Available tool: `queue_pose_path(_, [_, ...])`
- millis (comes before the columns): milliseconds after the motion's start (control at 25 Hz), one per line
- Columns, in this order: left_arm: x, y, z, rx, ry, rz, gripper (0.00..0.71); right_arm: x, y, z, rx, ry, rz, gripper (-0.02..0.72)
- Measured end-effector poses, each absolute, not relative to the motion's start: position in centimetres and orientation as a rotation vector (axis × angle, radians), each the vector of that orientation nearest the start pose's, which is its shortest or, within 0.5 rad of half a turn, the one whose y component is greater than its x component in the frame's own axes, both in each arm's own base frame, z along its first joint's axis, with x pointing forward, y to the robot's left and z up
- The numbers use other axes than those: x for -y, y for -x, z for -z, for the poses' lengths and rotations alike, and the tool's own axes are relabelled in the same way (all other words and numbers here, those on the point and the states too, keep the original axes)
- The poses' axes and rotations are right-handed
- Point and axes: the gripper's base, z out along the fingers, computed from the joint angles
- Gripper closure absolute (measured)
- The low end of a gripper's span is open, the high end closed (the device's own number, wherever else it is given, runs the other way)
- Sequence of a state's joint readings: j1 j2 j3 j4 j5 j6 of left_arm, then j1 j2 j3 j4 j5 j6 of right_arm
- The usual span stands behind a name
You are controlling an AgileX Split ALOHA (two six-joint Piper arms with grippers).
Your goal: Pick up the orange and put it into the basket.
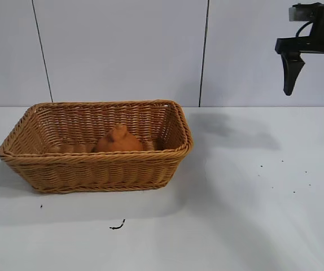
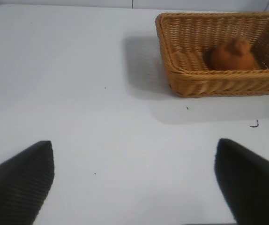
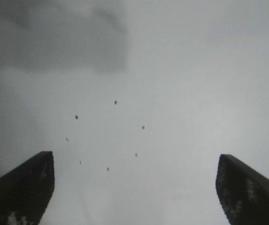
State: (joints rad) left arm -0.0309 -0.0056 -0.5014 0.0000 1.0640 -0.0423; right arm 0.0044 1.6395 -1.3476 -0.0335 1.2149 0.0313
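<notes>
The orange (image 1: 118,140) lies inside the wicker basket (image 1: 94,172), near its middle, with its knobby bump up. It touches neither gripper. High at the far right, well above the table and away from the basket, my right gripper (image 1: 315,90) hangs open. Its wrist view shows its wide-apart fingers (image 3: 135,155) over bare white table with nothing between them. The left arm is outside the exterior view. In the left wrist view my left gripper (image 2: 133,143) is open and empty above the table, with the basket (image 2: 219,84) and the orange (image 2: 233,55) some way off.
The basket stands on the left half of the white table (image 1: 252,226). A small dark scrap (image 1: 117,226) lies in front of it. Several tiny dark specks (image 1: 286,178) dot the table at the right. A panelled white wall (image 1: 122,51) closes the back.
</notes>
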Motion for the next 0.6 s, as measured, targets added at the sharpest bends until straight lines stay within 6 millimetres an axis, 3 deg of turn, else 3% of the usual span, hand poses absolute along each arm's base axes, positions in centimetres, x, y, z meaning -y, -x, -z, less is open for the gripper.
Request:
queue_pose_path(80, [0.0, 0.6, -27.7, -2.041, 0.012, 0.046, 0.044, 0.1, -29.2, -28.6, -2.993, -0.028, 0.037, 0.065])
queue_pose_path(120, [0.0, 0.6, -27.7, -2.041, 0.012, 0.046, 0.044, 0.1, -29.2, -28.6, -2.993, -0.028, 0.037, 0.065])
queue_pose_path(200, [0.0, 0.6, -27.7, -2.041, 0.012, 0.046, 0.044, 0.0, -24.7, -29.3, -2.972, -0.025, 0.022, 0.065])
queue_pose_path(240, [0.0, 0.6, -27.7, -2.041, 0.012, 0.046, 0.044, 0.0, -23.4, -29.3, -2.968, -0.023, 0.016, 0.065])
queue_pose_path(400, [0.0, 0.6, -27.7, -2.041, 0.012, 0.046, 0.044, -0.1, -17.5, -28.2, -2.943, 0.007, -0.001, 0.065])
queue_pose_path(480, [0.0, 0.6, -27.7, -2.041, 0.012, 0.046, 0.044, -0.1, -15.6, -27.7, -2.893, 0.034, 0.003, 0.065])
queue_pose_path(600, [0.0, 0.6, -27.7, -2.041, 0.012, 0.046, 0.044, -0.2, -12.0, -26.9, -2.735, 0.078, -0.002, 0.065])
